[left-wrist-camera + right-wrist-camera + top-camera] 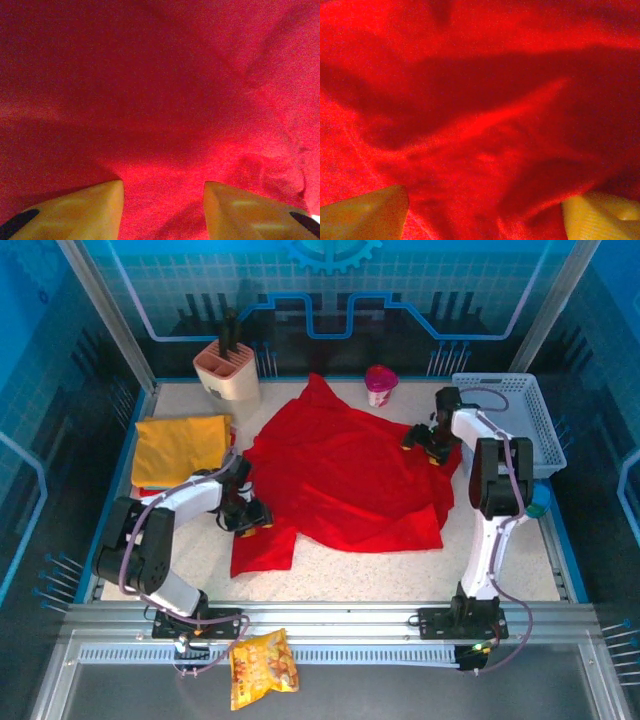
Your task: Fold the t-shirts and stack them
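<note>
The red t-shirt (340, 470) lies spread and rumpled across the middle of the table, with a flap hanging toward the front left. The mustard yellow t-shirt (180, 445) lies folded at the left edge. My left gripper (248, 520) is down at the red shirt's left edge; in the left wrist view its jaws (163, 200) stand apart with red cloth (160, 100) under and between them. My right gripper (430, 448) sits over the shirt's right edge. Its jaws (485, 210) are wide apart above wrinkled red cloth (480, 125).
A beige holder (228, 372) stands at the back left and a pink cup (380, 385) behind the shirt. The white lattice basket (510, 415) sits at the back right. A snack bag (262, 665) lies on the front rail.
</note>
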